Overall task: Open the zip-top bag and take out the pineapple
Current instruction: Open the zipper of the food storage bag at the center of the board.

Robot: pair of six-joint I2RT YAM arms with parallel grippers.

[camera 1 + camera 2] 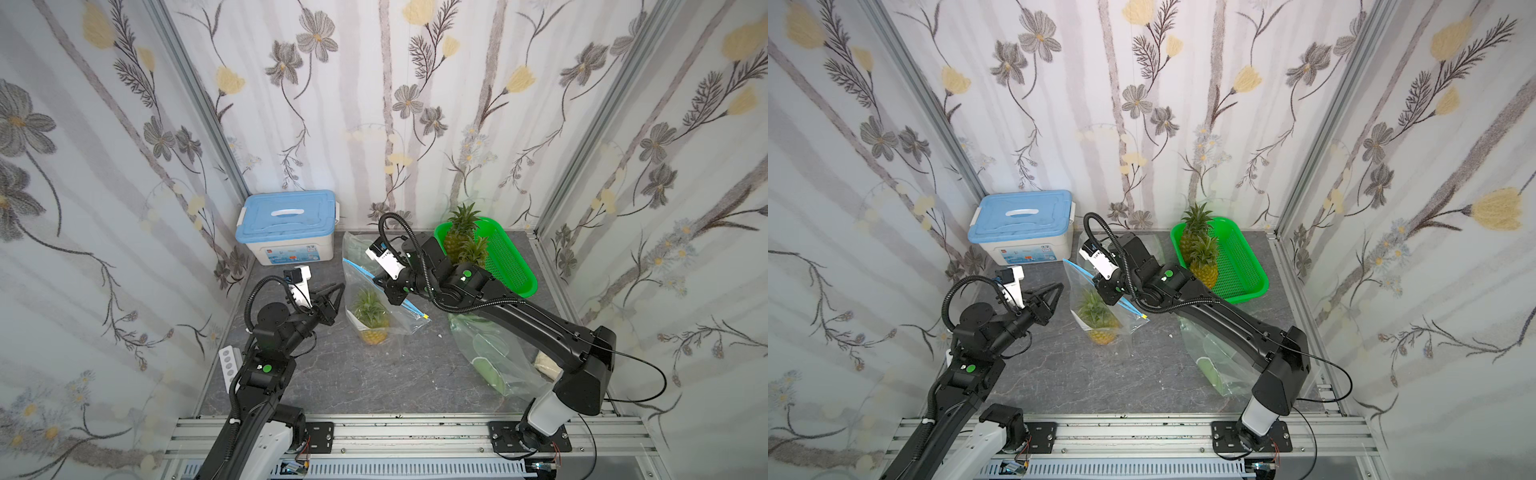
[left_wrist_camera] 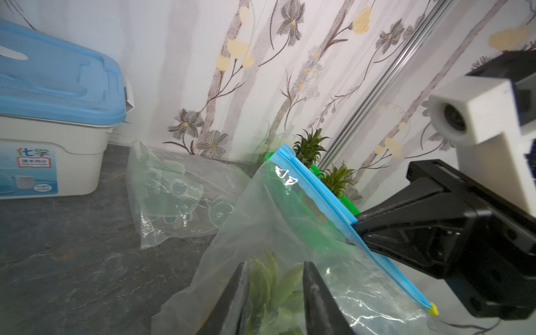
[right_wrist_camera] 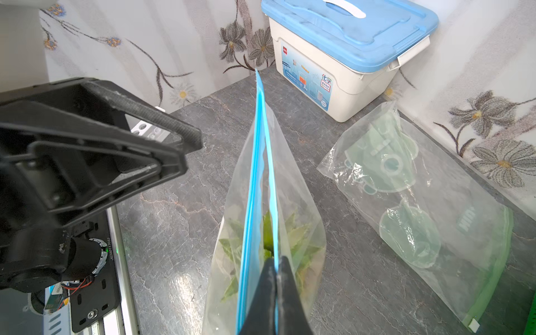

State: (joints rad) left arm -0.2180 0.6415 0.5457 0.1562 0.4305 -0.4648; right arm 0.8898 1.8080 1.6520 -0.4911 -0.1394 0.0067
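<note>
A clear plastic zip-top bag (image 1: 359, 282) with a blue zip strip (image 3: 259, 139) stands near the middle of the grey marble-patterned table top (image 1: 374, 382), its bottom resting on the surface and its top held up. The right gripper (image 3: 275, 259) has its fingers pressed together on the blue strip, pinching it partway along; in the right wrist view the two blue lips run slightly apart, with green leaves showing between them. A small yellow slider tab (image 1: 426, 316) sits at the strip's lower end. The small yellow pineapple with a green leafy crown (image 1: 372, 332) is inside the bag, at its bottom, crown upward. The left gripper (image 2: 275, 266) hovers just beside the bag on its side, its fingers parted by a narrow gap and holding nothing. A white storage box with a light blue lid (image 1: 286, 224) stands in the far corner, and a bright green plastic mesh basket (image 1: 507, 257) at the far right holds two more pineapples (image 1: 459, 232). A second clear bag with pale green print (image 3: 406, 179) lies flat near the back wall, and a third clear bag (image 1: 490, 353) lies under the right arm.
</note>
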